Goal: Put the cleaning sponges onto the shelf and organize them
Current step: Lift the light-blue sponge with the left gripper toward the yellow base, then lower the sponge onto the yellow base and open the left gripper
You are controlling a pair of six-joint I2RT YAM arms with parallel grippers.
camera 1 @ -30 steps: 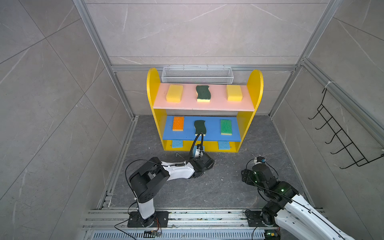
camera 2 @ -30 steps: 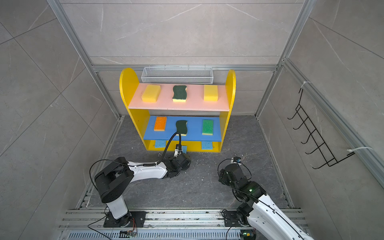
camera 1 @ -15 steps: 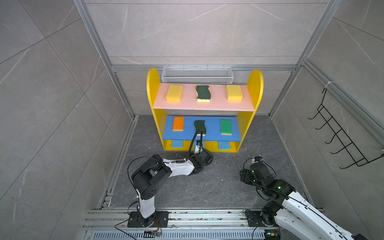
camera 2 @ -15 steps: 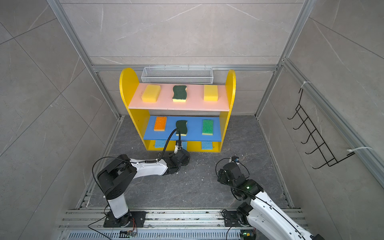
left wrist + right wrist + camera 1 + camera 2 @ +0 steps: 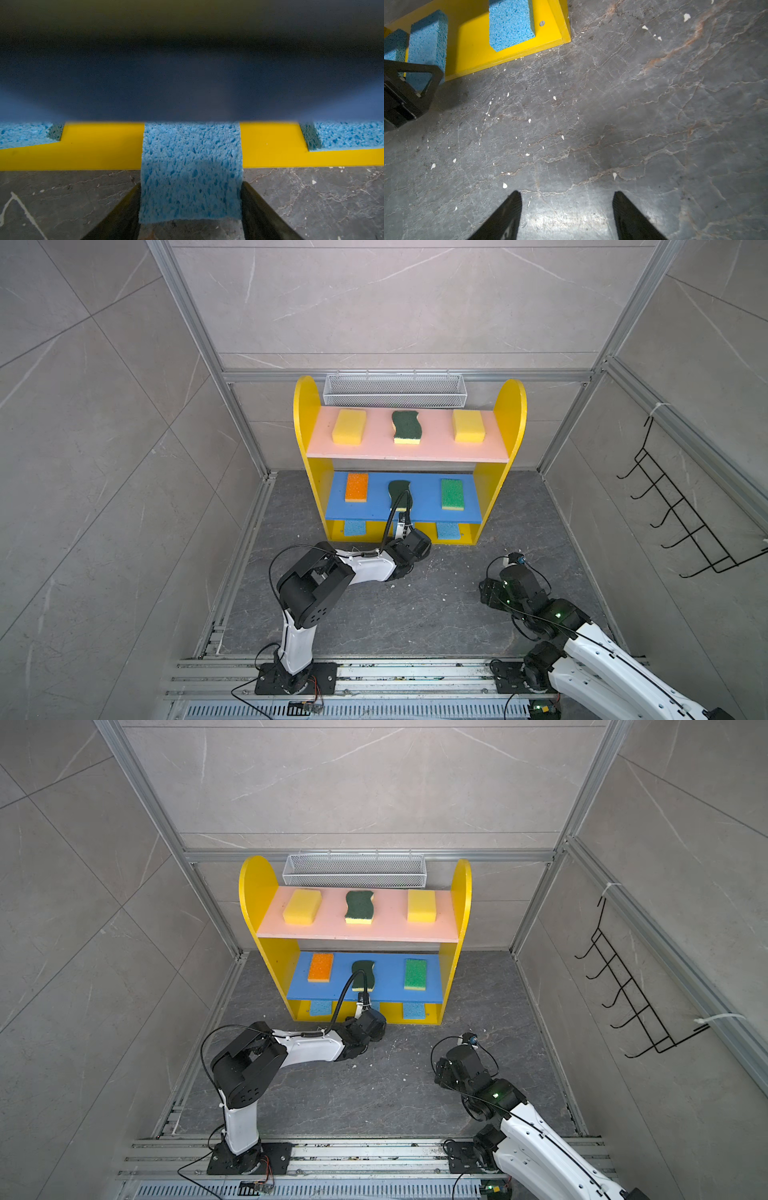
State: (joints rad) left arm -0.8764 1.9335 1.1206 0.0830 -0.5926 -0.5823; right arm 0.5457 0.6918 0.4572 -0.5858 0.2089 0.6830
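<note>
Gripped by the left jaws: blue sponge (image 5: pixel 191 172), long axis straight ahead, far end resting on the bottom board of the shelf (image 5: pixel 89 153), midway between 2 other blue sponges (image 5: pixel 22 135). Wide, empty, farther off: the right jaws.

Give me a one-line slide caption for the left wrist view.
Left gripper holds the middle light-blue sponge partway onto the shelf's yellow bottom board, between two other light-blue sponges.
</note>
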